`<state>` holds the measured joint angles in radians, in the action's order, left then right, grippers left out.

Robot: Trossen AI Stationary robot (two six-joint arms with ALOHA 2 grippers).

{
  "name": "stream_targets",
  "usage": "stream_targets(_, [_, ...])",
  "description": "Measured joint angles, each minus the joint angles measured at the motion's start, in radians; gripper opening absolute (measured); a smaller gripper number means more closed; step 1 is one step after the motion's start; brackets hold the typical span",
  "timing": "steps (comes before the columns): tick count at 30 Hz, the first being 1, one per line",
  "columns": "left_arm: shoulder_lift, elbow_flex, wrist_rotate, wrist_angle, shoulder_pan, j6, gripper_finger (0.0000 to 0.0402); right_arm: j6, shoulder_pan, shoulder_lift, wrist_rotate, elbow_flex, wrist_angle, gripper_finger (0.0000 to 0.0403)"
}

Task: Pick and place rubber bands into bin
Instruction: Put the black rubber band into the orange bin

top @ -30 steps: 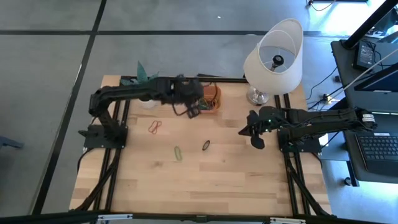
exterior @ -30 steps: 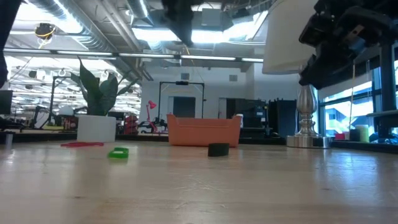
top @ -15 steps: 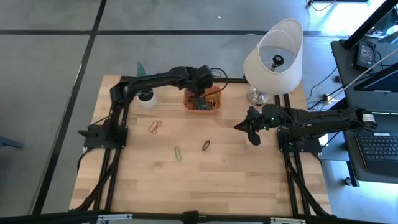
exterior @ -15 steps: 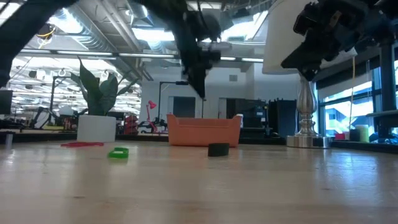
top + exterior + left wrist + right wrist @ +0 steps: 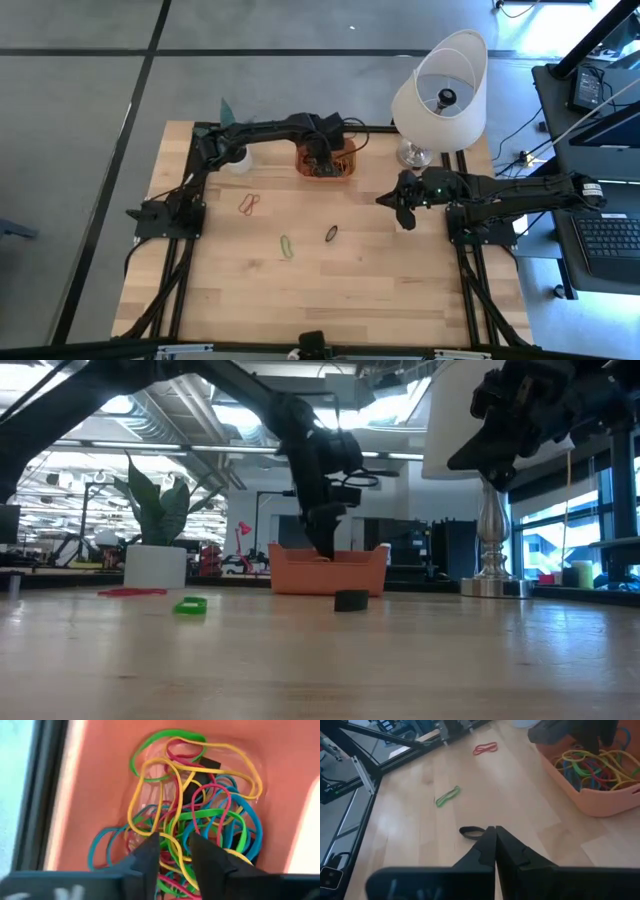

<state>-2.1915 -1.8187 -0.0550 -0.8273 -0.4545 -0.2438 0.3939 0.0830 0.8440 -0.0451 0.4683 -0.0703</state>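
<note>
The left gripper's fingers [image 5: 150,855] stand slightly apart, holding nothing, just above the tangled rubber bands [image 5: 200,815] inside the orange bin [image 5: 324,160] at the worktop's [image 5: 330,290] far edge. The right gripper [image 5: 400,205] hovers closed and empty. Red [image 5: 249,204], green [image 5: 286,246] and black [image 5: 331,234] bands lie loose on the worktop.

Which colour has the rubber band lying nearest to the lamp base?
Black, best seen in the right wrist view.

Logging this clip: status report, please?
Left gripper open, down in bin over the banded pile. Right gripper shut, hovering. Red, green, black bands on table. Nothing blocking.
</note>
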Motion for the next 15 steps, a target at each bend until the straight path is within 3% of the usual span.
stream_targets(7, [0.003,-0.105,-0.001,-0.102,0.002,0.048,0.0169,-0.003,0.000,0.000,0.000,0.000,-0.001,0.0004])
stream_targets(15, [0.005,-0.273,0.003,-0.270,0.017,0.196,0.0181,-0.006,0.000,0.000,0.000,0.000,-0.002,0.0004])
